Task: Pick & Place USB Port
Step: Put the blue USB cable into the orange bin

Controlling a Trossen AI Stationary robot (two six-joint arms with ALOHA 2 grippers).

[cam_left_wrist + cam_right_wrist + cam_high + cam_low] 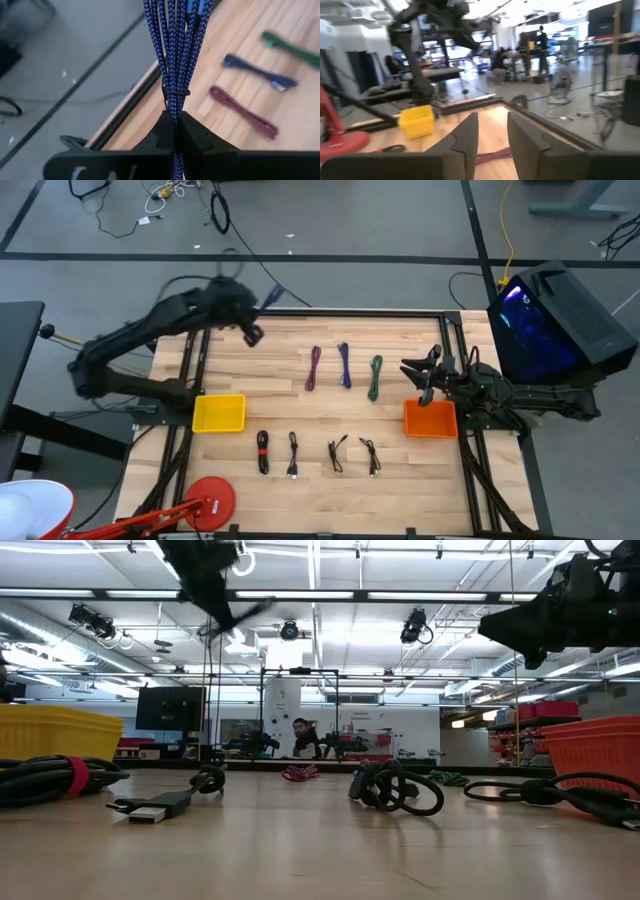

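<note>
Now, the scene line by line:

Step in hand: carrying — the left arm has a cable lifted off the table and holds it high near the far left corner; I judge this is the transport part of pick and place.

Left gripper [175, 137]: clenched on a blue braided cable [172, 60], the bundle tied with a thin band and pinched between the two fingers.

Right gripper [491, 137]: fingers apart, holding nothing, waiting above the orange bin [430, 420] at the right side.

Cable location: in the air, over the far left edge of the table [300, 480], well apart from the yellow bin [218, 413].

Still on the table: a dark red cable [314, 368], another blue cable [344, 365] and a green cable [375, 377] in a row, plus four black cables [262, 452] nearer the front edge.

Next move, my judgement: bring the bundle back over the table — to the row, beside the other cables — lower it, then open the fingers. The loose end hangs free, so it should clear the other cables first.
</note>
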